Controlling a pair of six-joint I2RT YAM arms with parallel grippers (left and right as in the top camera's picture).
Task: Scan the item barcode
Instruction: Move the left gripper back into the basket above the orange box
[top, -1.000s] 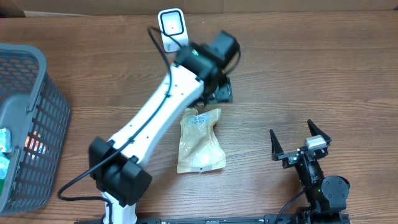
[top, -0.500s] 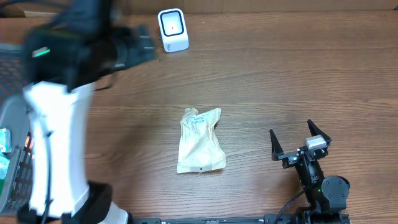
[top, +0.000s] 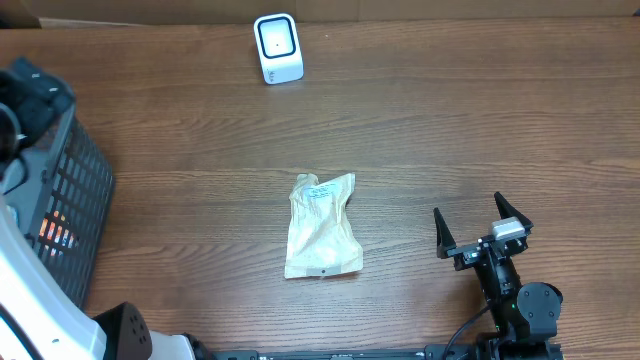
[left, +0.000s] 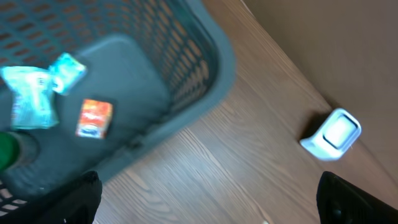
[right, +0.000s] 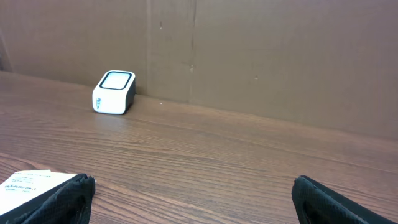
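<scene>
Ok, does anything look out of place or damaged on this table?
Nothing spilled or broken. The tan pouch lies flat mid-table, crumpled and a little askew, well apart from the scanner, which stands upright at the far edge. The basket on the left sits upright.

Mock shop checkout, prob. in a lab: barcode scanner (top: 278, 47) at far edge of wood table (top: 450, 120), gray shopping basket (top: 72, 205) at left, plain cardboard backdrop (right: 280, 56) behind.
</scene>
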